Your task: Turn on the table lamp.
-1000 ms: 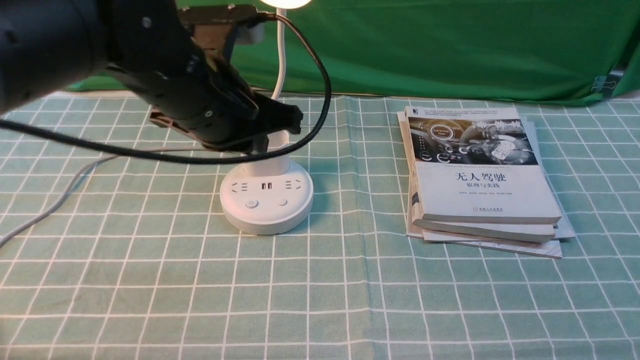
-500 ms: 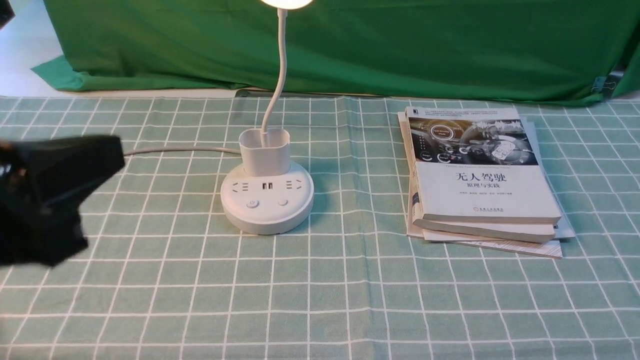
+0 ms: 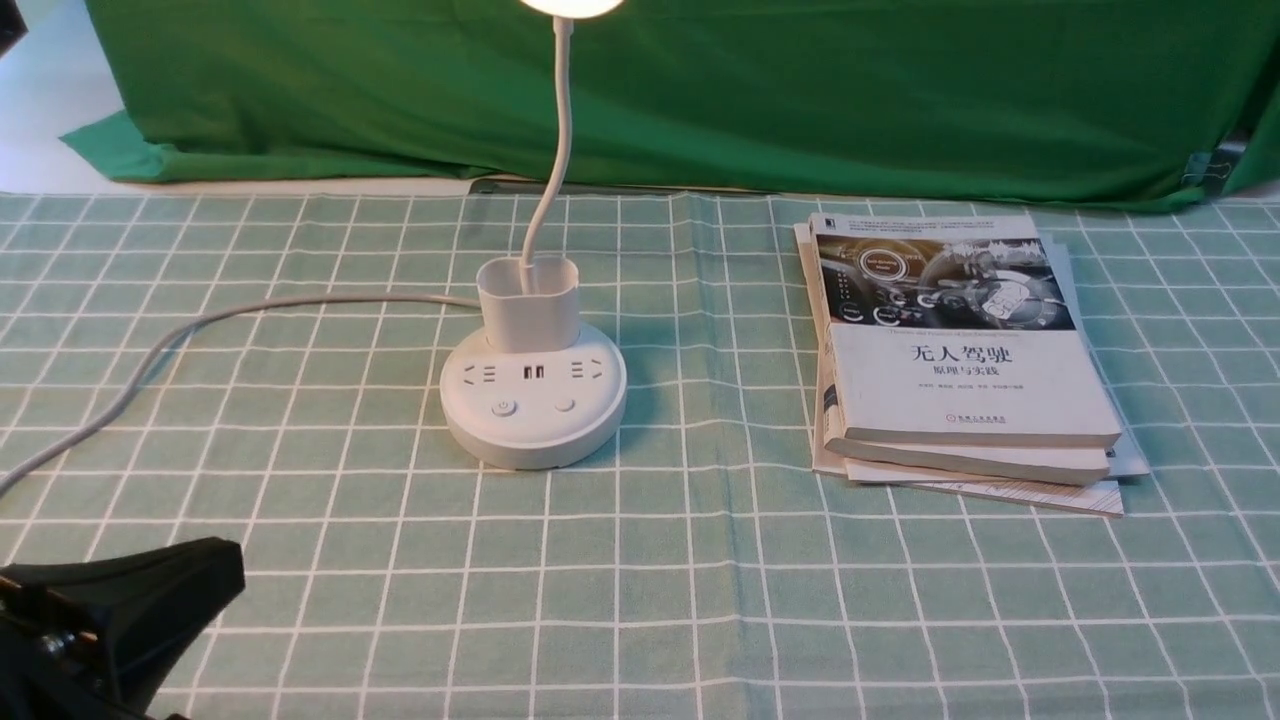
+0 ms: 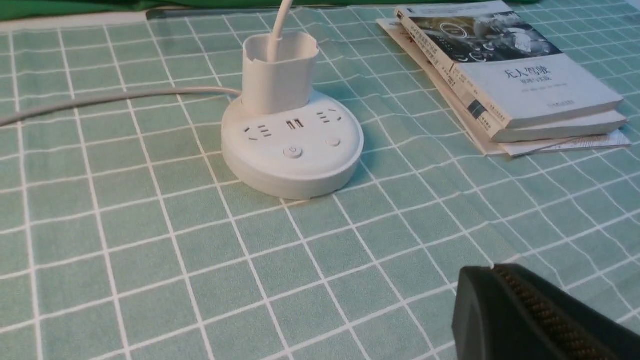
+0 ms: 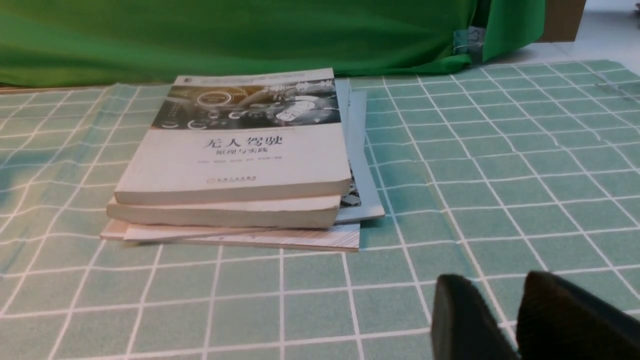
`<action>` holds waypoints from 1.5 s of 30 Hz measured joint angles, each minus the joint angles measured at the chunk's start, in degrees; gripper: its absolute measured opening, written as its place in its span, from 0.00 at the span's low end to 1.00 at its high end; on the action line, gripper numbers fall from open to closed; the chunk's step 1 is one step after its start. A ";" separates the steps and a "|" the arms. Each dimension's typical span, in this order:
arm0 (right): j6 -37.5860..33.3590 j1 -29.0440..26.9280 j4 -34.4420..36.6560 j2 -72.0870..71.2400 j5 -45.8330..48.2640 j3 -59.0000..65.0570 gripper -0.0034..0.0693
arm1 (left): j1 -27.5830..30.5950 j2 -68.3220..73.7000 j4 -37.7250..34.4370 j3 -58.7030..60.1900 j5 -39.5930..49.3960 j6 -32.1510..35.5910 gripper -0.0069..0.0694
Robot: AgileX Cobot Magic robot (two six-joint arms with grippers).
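Note:
The white table lamp [image 3: 533, 410] stands mid-table on its round puck base, with a small cup [image 3: 529, 300] and a thin gooseneck [image 3: 558, 150]. Its head [image 3: 570, 5] glows bright at the top edge. Two buttons [image 3: 503, 408] sit on the base's front, and nothing touches them. My left gripper [image 3: 200, 580] is low in the near left corner, well away from the lamp [image 4: 292, 150]. Its black fingers [image 4: 492, 272] are pressed together, shut on nothing. My right gripper [image 5: 492, 282] shows only in the right wrist view, slightly open and empty above the cloth.
A stack of books [image 3: 960, 350] lies right of the lamp, and it is also ahead of the right gripper [image 5: 240, 160]. The lamp's grey cord [image 3: 200, 325] runs left across the checked tablecloth. A green backdrop [image 3: 800, 90] hangs behind.
My left arm has drawn back from over the lamp base, swinging left and then down to the near left corner. The lamp head glows in every front view.

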 joint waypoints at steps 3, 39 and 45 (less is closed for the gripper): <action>0.00 0.00 0.00 0.00 -0.06 0.00 0.37 | 0.00 -0.24 0.38 0.14 -2.57 0.31 0.12; 0.07 0.00 0.00 0.00 0.03 0.00 0.38 | 22.18 -26.44 8.54 22.79 -5.04 -6.19 0.12; 0.07 0.00 0.00 0.00 0.03 0.00 0.38 | 22.18 -26.44 8.54 22.79 -9.03 -6.05 0.12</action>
